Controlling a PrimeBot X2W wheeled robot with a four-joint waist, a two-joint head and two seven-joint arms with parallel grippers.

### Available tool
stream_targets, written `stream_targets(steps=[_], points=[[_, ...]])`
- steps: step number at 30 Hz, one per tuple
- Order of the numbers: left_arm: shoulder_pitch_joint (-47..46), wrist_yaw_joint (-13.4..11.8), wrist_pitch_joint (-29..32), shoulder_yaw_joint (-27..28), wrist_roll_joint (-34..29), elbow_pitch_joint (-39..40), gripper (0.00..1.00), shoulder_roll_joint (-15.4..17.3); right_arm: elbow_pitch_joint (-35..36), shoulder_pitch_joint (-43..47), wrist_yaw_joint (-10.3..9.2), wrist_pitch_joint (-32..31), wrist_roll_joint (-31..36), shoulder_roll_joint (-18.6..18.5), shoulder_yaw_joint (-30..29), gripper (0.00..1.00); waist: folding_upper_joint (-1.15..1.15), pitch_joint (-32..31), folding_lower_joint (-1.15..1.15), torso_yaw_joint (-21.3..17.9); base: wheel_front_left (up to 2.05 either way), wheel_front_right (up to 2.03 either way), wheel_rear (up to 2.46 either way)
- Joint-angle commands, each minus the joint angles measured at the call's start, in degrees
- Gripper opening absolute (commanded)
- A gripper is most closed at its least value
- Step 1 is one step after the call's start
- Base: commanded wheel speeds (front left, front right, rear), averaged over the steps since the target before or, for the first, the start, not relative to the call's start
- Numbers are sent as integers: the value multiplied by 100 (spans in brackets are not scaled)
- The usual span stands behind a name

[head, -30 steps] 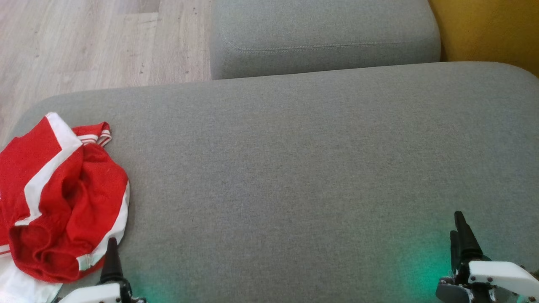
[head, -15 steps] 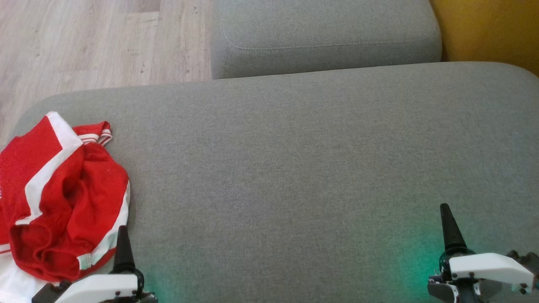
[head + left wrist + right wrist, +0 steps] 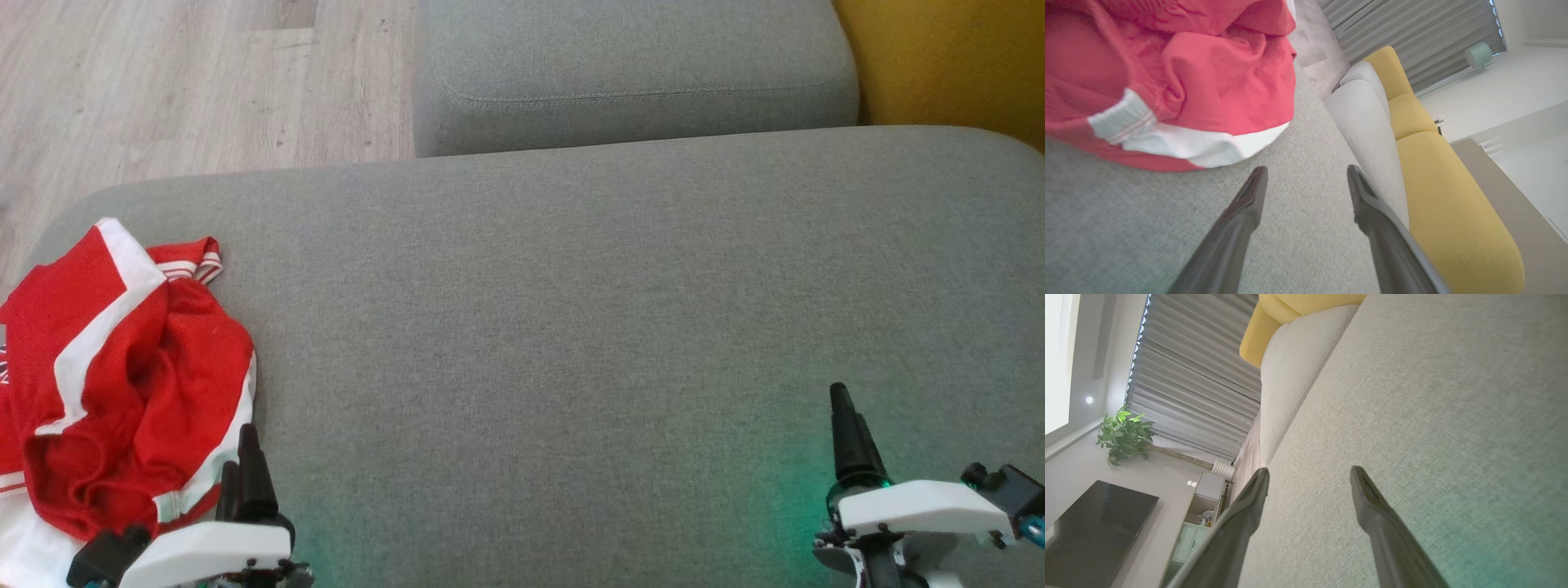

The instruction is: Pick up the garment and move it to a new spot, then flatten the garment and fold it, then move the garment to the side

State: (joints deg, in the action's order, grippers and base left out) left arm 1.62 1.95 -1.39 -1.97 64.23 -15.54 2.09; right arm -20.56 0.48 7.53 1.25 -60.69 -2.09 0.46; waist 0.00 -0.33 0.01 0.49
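Observation:
The garment (image 3: 122,384) is a crumpled red shirt with white stripes, lying at the left end of the grey cushion (image 3: 571,327). My left gripper (image 3: 245,453) sits at the bottom left, just off the shirt's near right edge. In the left wrist view the left gripper (image 3: 1306,173) is open with only bare grey fabric between its fingers, and the garment (image 3: 1180,73) lies a little ahead and to the left. My right gripper (image 3: 845,416) is at the bottom right over bare cushion; the right wrist view shows the right gripper (image 3: 1309,473) open and empty.
A second grey cushion (image 3: 637,73) stands behind the big one, with a yellow seat (image 3: 947,57) at the back right. Wooden floor (image 3: 180,82) lies beyond the cushion's far left edge. The garment hangs partly past the cushion's left end.
My left gripper has slid right and come further into the picture beside the shirt. My right gripper has shifted left and forward. The garment has not moved.

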Motion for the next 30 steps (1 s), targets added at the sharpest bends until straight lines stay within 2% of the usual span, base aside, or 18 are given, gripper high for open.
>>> stream_targets(steps=[1, 30], points=[[-258, -21, -75, 10, -226, 243, 100, 46, 229, -305, -2, 82, 245, -36, 120, 100, 0, -7, -1, 1, 0, 0, 0], [-233, -323, -545, -340, -2000, 529, 100, 58, 329, -382, -3, 555, 2287, -52, 641, 100, 0, -107, -1, 44, 0, 0, 0]])
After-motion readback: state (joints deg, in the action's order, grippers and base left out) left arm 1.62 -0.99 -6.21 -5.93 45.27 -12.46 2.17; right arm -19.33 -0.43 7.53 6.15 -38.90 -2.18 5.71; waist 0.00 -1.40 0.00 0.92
